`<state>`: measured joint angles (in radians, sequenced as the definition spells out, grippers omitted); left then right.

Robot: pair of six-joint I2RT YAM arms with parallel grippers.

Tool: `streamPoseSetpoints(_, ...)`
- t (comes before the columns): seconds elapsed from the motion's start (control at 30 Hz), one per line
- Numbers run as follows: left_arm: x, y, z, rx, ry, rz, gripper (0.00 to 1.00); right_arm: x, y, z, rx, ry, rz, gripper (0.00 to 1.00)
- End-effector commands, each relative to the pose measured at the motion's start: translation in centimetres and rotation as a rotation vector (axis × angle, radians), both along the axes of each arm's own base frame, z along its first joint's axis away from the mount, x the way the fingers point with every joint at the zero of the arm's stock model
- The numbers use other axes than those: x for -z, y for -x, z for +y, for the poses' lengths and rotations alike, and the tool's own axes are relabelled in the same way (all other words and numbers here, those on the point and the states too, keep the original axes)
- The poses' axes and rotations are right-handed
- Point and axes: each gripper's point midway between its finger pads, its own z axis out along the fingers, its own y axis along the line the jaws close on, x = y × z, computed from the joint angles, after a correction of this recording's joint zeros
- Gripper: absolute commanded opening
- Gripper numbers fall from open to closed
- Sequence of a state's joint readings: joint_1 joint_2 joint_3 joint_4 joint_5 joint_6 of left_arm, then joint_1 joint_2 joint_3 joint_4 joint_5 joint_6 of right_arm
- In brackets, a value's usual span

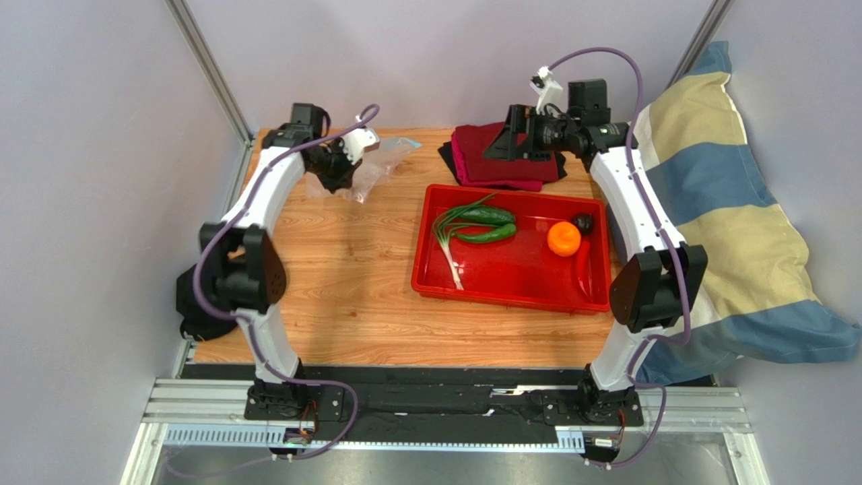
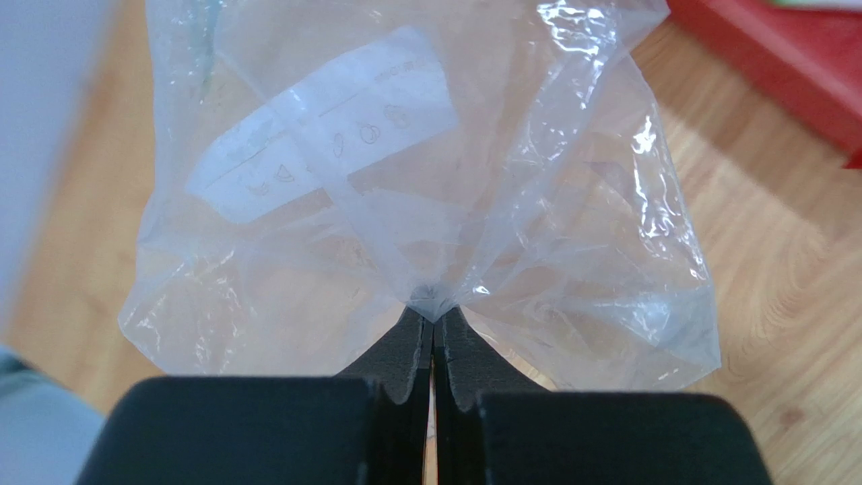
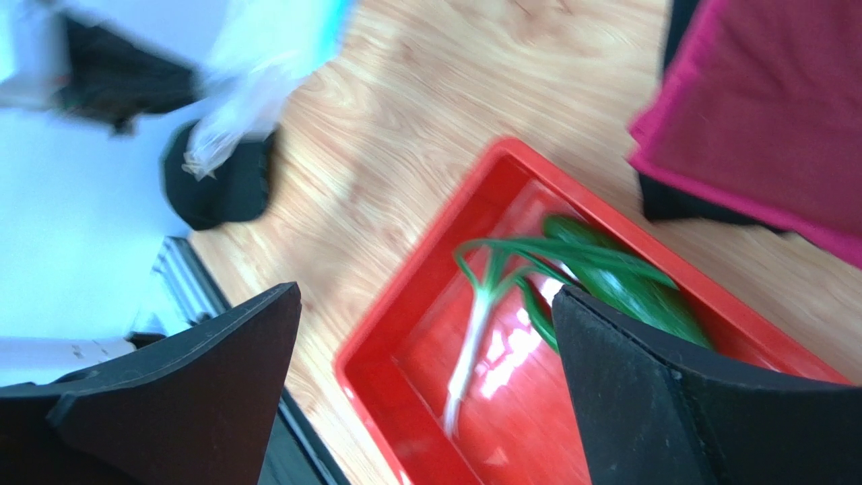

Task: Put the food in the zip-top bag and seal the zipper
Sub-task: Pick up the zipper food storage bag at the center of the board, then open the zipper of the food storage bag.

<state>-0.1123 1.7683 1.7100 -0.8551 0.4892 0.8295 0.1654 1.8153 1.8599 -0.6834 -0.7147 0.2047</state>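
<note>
The left end effector (image 2: pixel 433 325) is clamped together on a fold of the clear bag (image 2: pixel 425 172). The bag bunches out crumpled beyond its tips at the far left of the worktop (image 1: pixel 334 293), with the white label toward the wrist camera. Whether the bag touches the wood I cannot tell. The right end effector (image 3: pixel 425 303) is wide apart and empty, up by the red cloth (image 1: pixel 506 157). The food lies in the red tray (image 1: pixel 506 295), well apart from the bag: an onion (image 1: pixel 452 240) beside a cucumber and a green pepper, and an orange (image 1: pixel 564 238) just beside a dark ball (image 1: pixel 583 221) at the right end
</note>
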Motion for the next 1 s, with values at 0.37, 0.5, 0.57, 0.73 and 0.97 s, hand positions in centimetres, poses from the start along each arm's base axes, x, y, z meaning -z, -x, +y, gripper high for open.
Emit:
streamPoseSetpoints(0.37,-11.2,6.8,-3.7,0.481,-0.050,-0.864,0.00,-8.3,-1.1,6.7,-0.108,-0.413,0.022,0.93)
streamPoseSetpoints(0.5,-11.5,6.5,-3.6,0.471,-0.065,-0.965,0.00,-7.9,-1.8,6.7,-0.110,-0.400,0.015,0.66)
streamPoseSetpoints(0.57,-12.5,6.1,-3.6,0.451,-0.069,-1.038,0.00,-9.0,-1.4,6.8,-0.141,-0.408,-0.008,0.59)
streamPoseSetpoints(0.73,-16.4,6.0,-3.3,0.401,-0.068,-1.189,0.00,-11.3,0.0,6.5,-0.187,-0.399,-0.073,0.49)
streamPoseSetpoints(0.97,-19.4,8.1,-4.3,0.504,-0.088,-1.299,0.00,-15.4,2.7,6.0,-0.251,-0.364,-0.207,0.64)
